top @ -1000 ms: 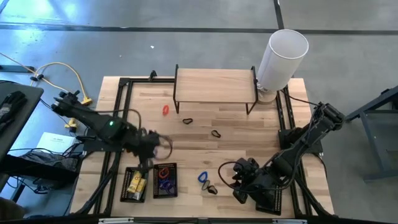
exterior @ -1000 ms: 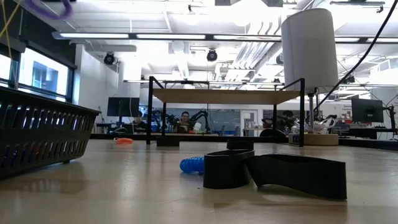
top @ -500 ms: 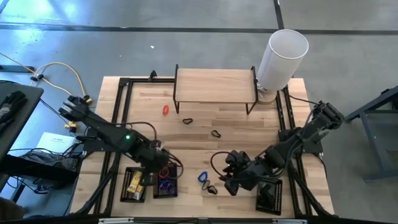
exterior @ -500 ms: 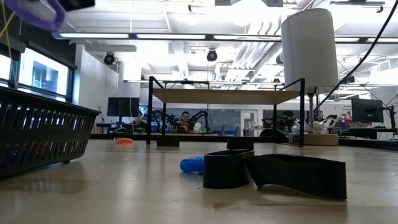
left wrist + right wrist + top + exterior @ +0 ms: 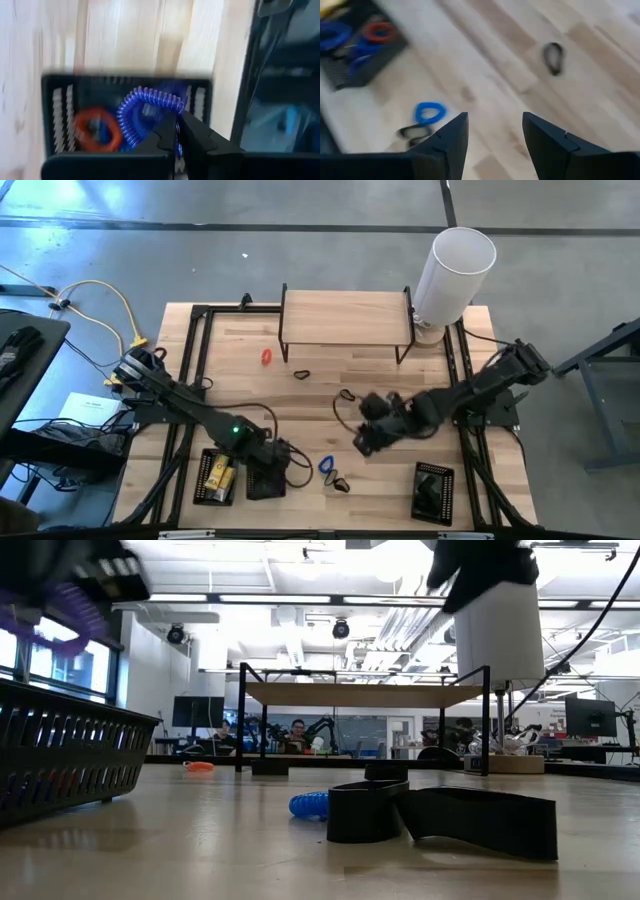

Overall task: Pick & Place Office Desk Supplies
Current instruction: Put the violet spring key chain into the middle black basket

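Observation:
My left gripper [image 5: 283, 455] is shut on a purple coiled loop [image 5: 145, 105] above a black mesh tray [image 5: 262, 483] near the table's front edge. An orange loop [image 5: 95, 131] lies in that tray. The low view shows the purple loop [image 5: 55, 612] high over the tray's rim. My right gripper [image 5: 362, 438] hangs open over the bare wood right of centre, nothing between its fingers. A blue loop [image 5: 325, 467] and a black clip [image 5: 342, 484] lie on the table in front of it. Two more black clips [image 5: 302, 374] [image 5: 347, 395] and a red loop [image 5: 267, 357] lie farther back. My left gripper pinches one side of the purple loop's coil [image 5: 169, 107] between its two fingertips, coming down at a slant from above. The rest of the loop stands out beyond the fingers, lifted clear above the tray.
A second tray with yellow packets [image 5: 215, 476] sits left of the loop tray; a third tray [image 5: 432, 490] stands at the near right. A low wooden shelf [image 5: 345, 320] and a tall white cylinder [image 5: 455, 270] stand at the back.
My left gripper has gone down and toward the near edge with the purple loop, from the bare wood to over the loop tray. My right gripper, still open, has swung from just left of the near right tray toward the far edge and the table's middle.

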`<state>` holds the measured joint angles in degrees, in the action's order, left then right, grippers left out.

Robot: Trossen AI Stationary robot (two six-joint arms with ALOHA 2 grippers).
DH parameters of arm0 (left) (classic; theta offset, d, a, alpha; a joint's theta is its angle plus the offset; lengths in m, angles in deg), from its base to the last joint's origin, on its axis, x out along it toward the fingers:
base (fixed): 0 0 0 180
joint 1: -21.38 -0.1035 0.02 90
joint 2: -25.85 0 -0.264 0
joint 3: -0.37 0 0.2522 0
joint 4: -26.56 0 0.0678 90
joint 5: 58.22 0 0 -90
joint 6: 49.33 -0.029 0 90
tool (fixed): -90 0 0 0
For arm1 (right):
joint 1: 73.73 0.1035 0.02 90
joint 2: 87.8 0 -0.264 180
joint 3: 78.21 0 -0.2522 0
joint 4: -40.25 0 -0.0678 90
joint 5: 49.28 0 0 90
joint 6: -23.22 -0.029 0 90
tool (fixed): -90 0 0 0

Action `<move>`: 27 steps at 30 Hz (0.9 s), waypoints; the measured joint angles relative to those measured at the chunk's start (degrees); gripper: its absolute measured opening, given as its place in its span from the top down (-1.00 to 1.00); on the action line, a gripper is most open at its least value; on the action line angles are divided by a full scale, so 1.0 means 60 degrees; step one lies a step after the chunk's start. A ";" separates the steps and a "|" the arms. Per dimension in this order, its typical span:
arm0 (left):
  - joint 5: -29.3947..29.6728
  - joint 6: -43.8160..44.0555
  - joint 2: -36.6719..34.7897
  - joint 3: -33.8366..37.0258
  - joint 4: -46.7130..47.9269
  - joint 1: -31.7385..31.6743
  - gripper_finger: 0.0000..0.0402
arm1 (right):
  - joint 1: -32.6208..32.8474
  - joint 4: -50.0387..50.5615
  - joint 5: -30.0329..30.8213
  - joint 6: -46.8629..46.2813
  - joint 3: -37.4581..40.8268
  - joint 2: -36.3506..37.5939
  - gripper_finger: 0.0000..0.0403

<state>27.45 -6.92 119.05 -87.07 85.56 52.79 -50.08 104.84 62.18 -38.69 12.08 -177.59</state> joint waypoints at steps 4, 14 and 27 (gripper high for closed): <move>0.0453 0.0939 0.0043 -0.0005 -0.0395 0.0089 0.95 | -0.0884 0.0550 -0.0099 0.0532 0.0000 0.0000 0.13; 0.1277 0.3703 0.0392 -0.0009 0.0617 0.0893 0.95 | -0.1391 0.0424 -0.0553 0.2102 0.0001 -0.0093 0.13; 0.0563 0.4576 0.1318 -0.0005 0.0628 0.0806 0.90 | -0.1904 0.0225 -0.1330 0.2953 0.0014 -0.0451 0.13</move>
<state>30.83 20.54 126.95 -87.10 89.33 57.63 -61.50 106.19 54.20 -20.98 12.17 -180.30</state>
